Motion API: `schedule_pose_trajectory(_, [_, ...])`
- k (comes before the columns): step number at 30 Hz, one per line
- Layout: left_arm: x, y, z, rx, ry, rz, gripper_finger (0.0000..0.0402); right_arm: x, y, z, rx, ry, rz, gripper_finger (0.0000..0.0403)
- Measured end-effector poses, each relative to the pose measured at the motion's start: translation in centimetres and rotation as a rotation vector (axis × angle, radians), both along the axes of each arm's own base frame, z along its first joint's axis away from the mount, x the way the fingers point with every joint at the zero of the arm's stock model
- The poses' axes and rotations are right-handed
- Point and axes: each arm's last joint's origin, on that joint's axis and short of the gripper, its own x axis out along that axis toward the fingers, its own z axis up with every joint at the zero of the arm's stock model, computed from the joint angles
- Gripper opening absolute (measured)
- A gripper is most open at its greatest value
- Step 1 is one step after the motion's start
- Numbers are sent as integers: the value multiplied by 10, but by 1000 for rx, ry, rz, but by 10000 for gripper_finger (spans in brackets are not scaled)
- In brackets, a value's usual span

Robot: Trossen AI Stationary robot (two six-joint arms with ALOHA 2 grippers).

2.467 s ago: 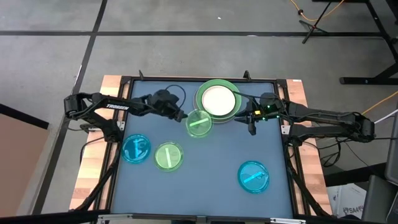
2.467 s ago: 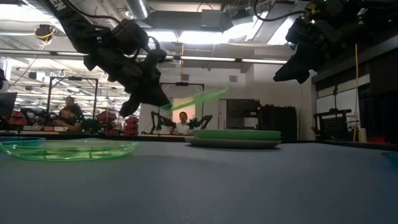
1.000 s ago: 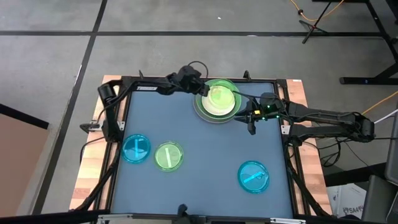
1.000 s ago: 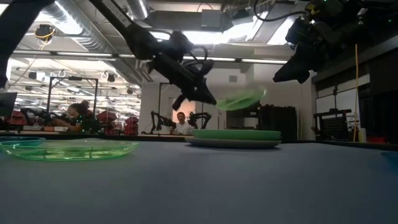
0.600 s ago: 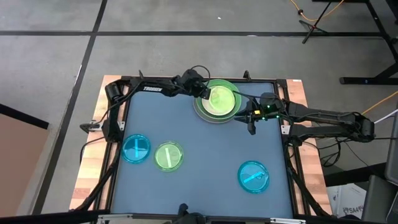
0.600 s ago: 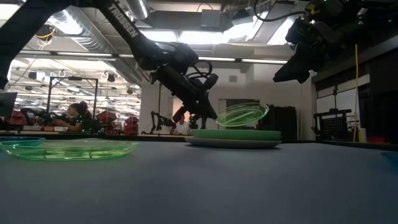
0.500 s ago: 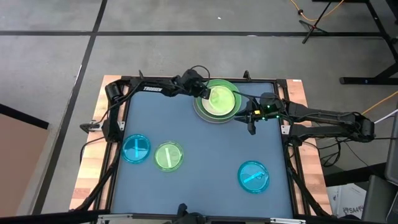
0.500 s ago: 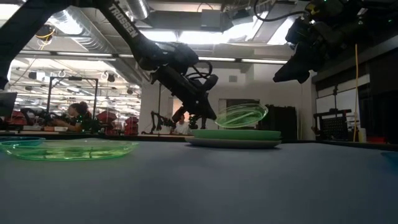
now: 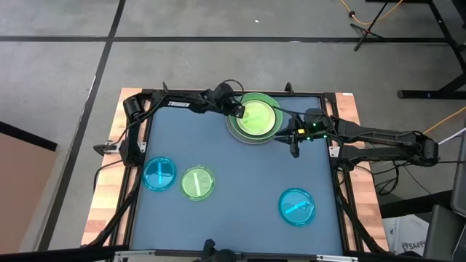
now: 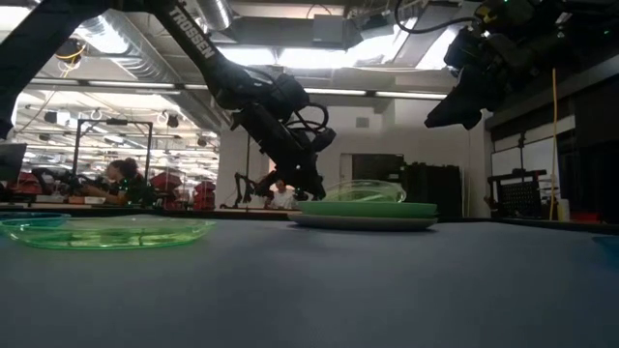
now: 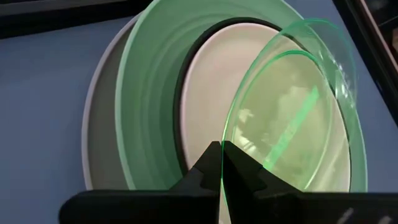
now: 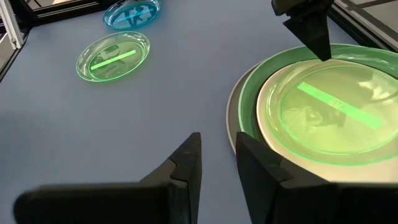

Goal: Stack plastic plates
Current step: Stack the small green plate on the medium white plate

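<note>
A stack stands at the table's far middle: large grey plate (image 11: 93,143), light green plate (image 11: 149,93), black plate (image 11: 180,106) and white plate (image 11: 211,81). A translucent green plate (image 9: 256,116) sits on top of it. My left gripper (image 9: 237,110) is at the stack's left far side, shut on this plate. My right gripper (image 9: 293,149) hovers above the table just right of the stack, slightly open and touching nothing. Another translucent green plate (image 9: 197,182) and two translucent blue plates (image 9: 159,174) (image 9: 296,206) lie flat on the table. My left gripper pinches the translucent green plate by its rim (image 11: 222,155) on the side nearest the table's left far corner, one finger on each face. The fingers (image 12: 314,31) slant down from the left. The plate is tilted over the white plate (image 10: 363,193).
The blue plate and the green plate sit side by side near the table's left edge, and the other blue plate sits toward the near right corner. Bare table stretches between them in the middle. A raised dark frame (image 9: 218,93) borders the table. People sit in the room behind.
My left gripper has moved down toward the stack, still shut on the translucent green plate. The plate was tilted in the air above the stack and has come down toward the white plate, still tilted. My right arm kept still.
</note>
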Motion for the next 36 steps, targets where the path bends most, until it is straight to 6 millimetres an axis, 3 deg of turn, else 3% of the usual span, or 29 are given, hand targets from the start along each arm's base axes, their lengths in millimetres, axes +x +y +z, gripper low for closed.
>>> schedule_pose_trajectory(25, [2,-3,0,32,18,16,2,0,0,0,0,0,0,90])
schedule_pose_trajectory(36, [4,-6,0,50,27,3,79,0,0,0,0,0,0,90])
